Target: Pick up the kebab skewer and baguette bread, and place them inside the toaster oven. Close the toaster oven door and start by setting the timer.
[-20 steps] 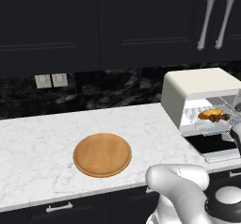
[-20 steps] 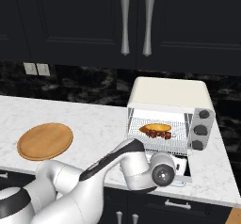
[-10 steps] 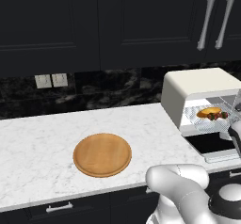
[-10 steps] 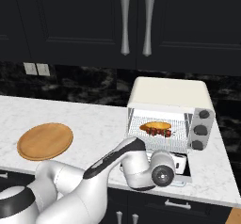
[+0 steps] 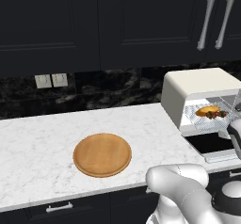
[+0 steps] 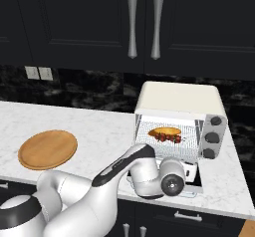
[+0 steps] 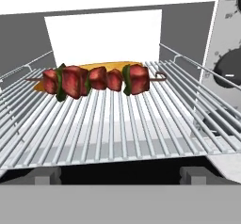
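The skewer (image 7: 96, 80) lies on the oven (image 6: 180, 104) rack just in front of the bread (image 7: 109, 66); the door (image 5: 214, 145) hangs open; the fingers (image 7: 47, 175) stand apart before the rack, empty.

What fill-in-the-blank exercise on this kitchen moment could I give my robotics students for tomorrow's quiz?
1. The kebab skewer lies on the toaster oven's wire ____.
2. The baguette bread lies ____ the skewer, seen from the hand.
3. The toaster oven door is ____.
4. The round wooden board carries ____.

Missing words: rack; behind; open; nothing
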